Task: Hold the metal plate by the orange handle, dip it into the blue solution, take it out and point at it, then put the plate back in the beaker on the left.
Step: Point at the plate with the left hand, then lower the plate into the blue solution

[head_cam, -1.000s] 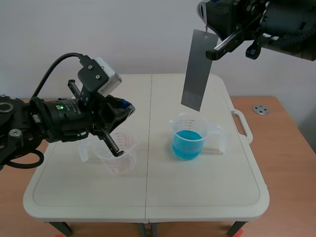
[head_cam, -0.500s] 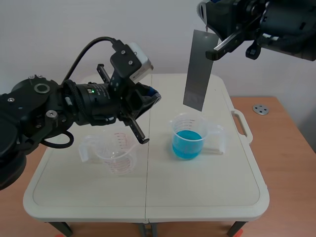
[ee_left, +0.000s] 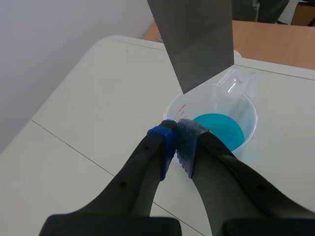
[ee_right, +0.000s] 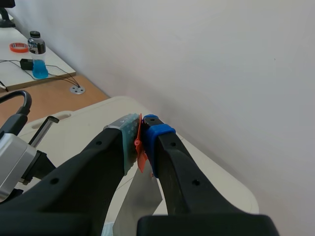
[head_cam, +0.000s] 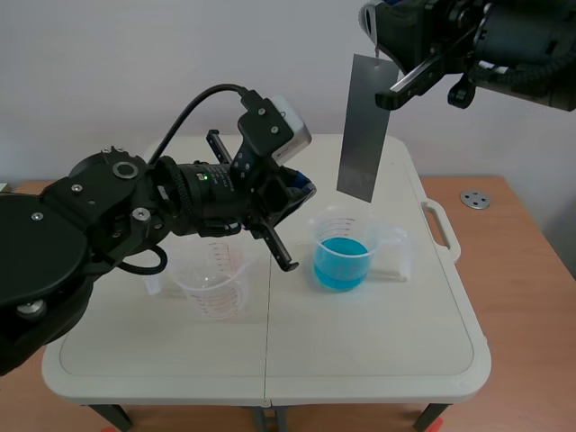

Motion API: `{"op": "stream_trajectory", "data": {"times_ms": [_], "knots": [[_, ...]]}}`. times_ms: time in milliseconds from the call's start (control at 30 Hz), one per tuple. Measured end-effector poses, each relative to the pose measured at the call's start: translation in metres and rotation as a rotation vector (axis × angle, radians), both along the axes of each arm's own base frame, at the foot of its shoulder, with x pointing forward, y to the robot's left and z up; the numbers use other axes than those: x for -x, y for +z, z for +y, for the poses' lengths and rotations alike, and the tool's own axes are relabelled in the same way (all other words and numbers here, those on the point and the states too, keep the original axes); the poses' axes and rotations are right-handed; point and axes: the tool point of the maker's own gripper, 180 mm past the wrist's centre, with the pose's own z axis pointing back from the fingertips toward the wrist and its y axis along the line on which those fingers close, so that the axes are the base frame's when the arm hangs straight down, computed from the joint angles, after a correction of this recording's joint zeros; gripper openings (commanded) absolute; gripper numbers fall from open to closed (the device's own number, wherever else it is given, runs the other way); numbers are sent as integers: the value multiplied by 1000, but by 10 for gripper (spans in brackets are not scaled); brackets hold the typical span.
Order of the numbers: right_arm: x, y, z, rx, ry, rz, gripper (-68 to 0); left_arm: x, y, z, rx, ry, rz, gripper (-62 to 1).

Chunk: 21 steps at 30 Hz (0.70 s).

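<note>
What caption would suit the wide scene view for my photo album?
Right gripper holds a metal plate above the beaker of blue liquid; the shut left gripper points toward it.

Two black grippers: left gripper [ee_left: 177, 136] and right gripper [ee_right: 142, 130]. Four finger pads in all, one blue pad [ee_left: 165, 133] and one grey-green pad [ee_left: 188, 142] per gripper. One boxy wrist camera [head_cam: 286, 135] in the scene view. Two clear beakers: blue-solution beaker [head_cam: 343, 247] and empty beaker [head_cam: 216, 292] with red scale marks. One metal plate [head_cam: 363, 126]. One orange handle [ee_right: 140, 147]. One white folding table [head_cam: 378, 342]. One small metal disc [head_cam: 474, 199] on the wooden surface [head_cam: 531, 297] beside it. Farther off, on another desk [ee_right: 12, 73]: one bottle [ee_right: 36, 59] of blue liquid and one roll of orange-red tape [ee_right: 18, 47].
</note>
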Motion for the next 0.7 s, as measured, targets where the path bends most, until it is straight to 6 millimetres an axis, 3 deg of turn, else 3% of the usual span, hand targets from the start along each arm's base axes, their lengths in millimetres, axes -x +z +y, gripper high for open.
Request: {"op": "stream_trajectory", "data": {"times_ms": [700], "knots": [[0,0,0,0,0,0,-662,-6,4,3,8,27,-20,-581]]}}
